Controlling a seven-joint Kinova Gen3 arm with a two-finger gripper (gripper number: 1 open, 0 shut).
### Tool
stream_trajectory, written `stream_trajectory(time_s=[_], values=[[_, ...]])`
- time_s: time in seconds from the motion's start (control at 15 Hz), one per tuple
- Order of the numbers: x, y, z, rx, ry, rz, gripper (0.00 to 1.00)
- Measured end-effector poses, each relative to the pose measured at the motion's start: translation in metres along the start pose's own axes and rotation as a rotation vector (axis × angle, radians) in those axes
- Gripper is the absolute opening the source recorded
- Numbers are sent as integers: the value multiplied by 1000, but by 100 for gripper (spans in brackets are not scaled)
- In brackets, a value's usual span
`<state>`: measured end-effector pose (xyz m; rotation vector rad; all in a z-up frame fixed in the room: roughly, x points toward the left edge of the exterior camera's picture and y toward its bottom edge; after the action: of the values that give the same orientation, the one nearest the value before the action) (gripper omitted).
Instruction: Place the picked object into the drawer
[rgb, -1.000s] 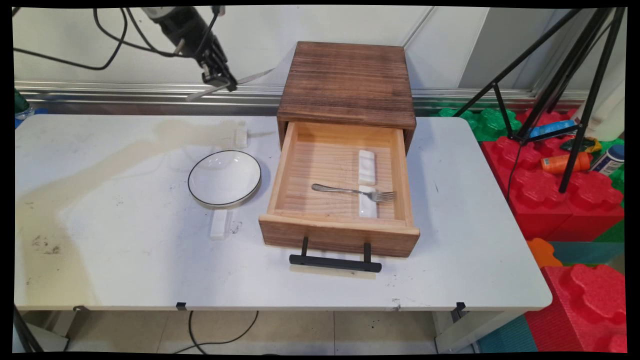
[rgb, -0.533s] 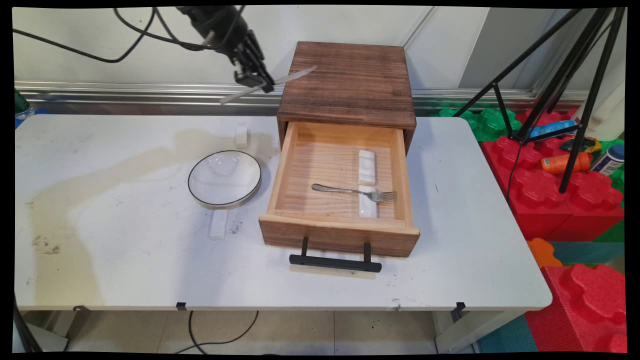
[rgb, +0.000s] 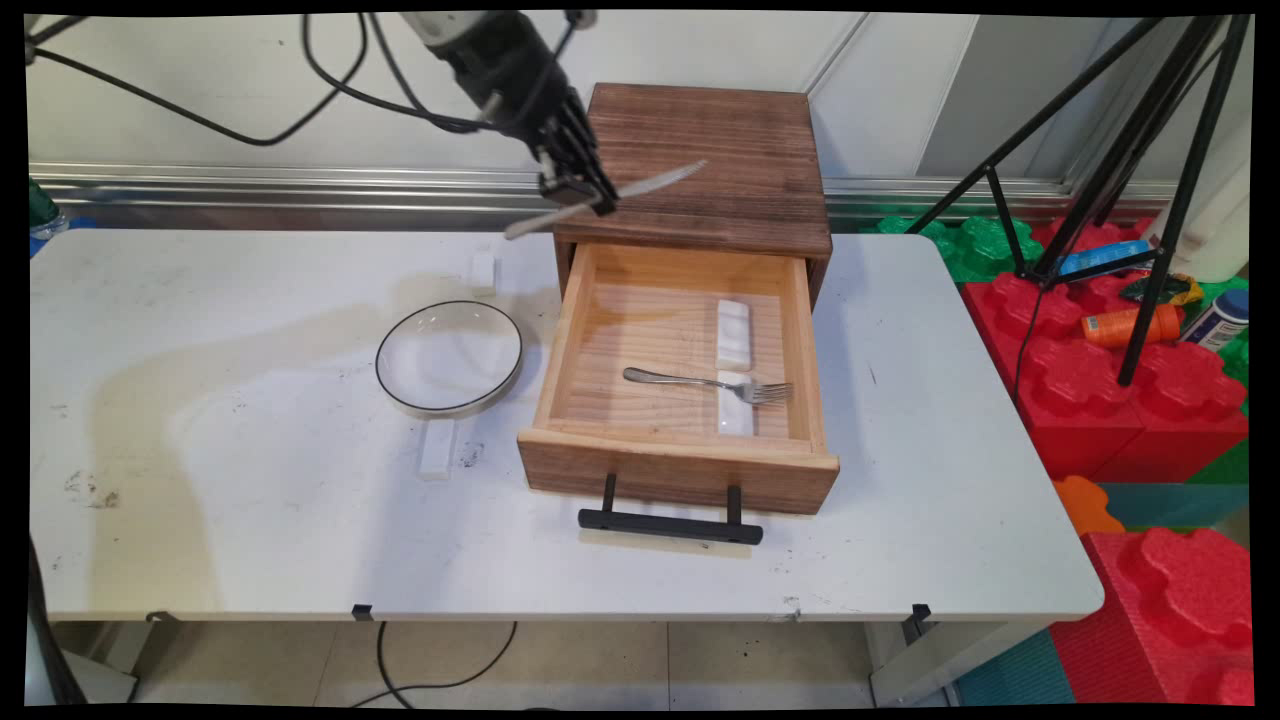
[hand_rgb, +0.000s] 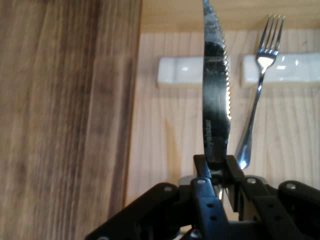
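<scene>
Gripping gripper (rgb: 577, 190); serrated steel knife (hand_rgb: 216, 95)

White desk (rgb: 250, 520) with a yellowish shadow, pale wall (rgb: 200, 70) behind with a metal rail (rgb: 250, 185), black tripod (rgb: 1150, 180) at right, red and green foam blocks (rgb: 1150, 400), beige tiled floor (rgb: 600, 665) below.

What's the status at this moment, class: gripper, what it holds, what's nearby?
Gripper shut on knife, above open drawer's back edge. Fork lies on white rest. Second rest bare.
</scene>
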<state>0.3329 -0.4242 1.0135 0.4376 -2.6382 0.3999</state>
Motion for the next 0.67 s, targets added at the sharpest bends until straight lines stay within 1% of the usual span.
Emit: stream_trajectory(time_s=[0.2, 0.4, 0.67], values=[[13, 6, 17, -12, 16, 9, 0], [24, 7, 42, -20, 33, 21, 0], [27, 4, 74, -28, 42, 39, 0]])
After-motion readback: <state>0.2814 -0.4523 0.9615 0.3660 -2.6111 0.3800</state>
